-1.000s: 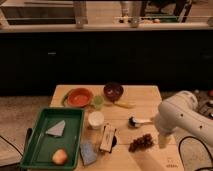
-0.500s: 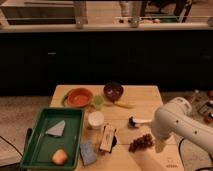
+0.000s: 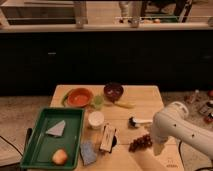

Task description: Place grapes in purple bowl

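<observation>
The grapes (image 3: 140,142), a dark reddish-purple bunch, lie on the wooden table (image 3: 145,100) near its front right. The purple bowl (image 3: 114,91) stands at the back middle of the table, upright. My white arm (image 3: 174,126) reaches in from the right. The gripper (image 3: 156,147) hangs at its lower end, just right of the grapes and well above the table top. Whether it touches the bunch cannot be told.
An orange bowl (image 3: 79,97), a green cup (image 3: 98,102) and a banana (image 3: 123,104) sit near the purple bowl. A white cup (image 3: 96,119), a light tan box, a blue sponge (image 3: 88,151) and a white-handled brush (image 3: 138,120) lie in between. A green tray (image 3: 35,145) holds items at the left.
My arm has moved down and to the left, bringing the gripper closer to the grapes. The grapes and the bowl have not moved.
</observation>
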Motion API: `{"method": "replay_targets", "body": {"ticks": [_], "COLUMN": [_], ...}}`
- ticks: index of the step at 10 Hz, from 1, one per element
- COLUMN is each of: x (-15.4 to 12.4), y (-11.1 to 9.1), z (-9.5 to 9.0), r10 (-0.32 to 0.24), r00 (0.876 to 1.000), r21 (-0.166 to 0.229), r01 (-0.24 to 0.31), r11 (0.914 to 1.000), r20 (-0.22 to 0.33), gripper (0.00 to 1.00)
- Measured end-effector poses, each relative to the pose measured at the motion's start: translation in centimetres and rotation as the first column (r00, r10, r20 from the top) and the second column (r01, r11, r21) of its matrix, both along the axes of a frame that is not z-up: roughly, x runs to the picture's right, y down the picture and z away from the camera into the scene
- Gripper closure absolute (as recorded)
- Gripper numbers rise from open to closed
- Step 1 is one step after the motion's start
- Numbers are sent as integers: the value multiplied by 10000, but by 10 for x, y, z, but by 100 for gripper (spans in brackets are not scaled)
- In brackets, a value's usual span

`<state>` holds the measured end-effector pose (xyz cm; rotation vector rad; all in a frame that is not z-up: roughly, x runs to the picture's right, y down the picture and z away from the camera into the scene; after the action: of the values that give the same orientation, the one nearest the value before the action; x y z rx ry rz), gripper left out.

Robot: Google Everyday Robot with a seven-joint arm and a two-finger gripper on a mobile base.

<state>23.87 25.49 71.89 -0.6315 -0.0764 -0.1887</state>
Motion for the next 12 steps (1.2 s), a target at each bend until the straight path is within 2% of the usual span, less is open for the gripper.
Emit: {"method": "replay_targets", "body": {"ticks": [4,12], "x": [7,12], "y": [14,29], "z": [15,29], "r10": [19,-2], "r00": [9999,9996], "r21": [-149,-411], "r01": [-17,14], "r11": [9999,9992], "r20": [162,288], "gripper": [20,20]}}
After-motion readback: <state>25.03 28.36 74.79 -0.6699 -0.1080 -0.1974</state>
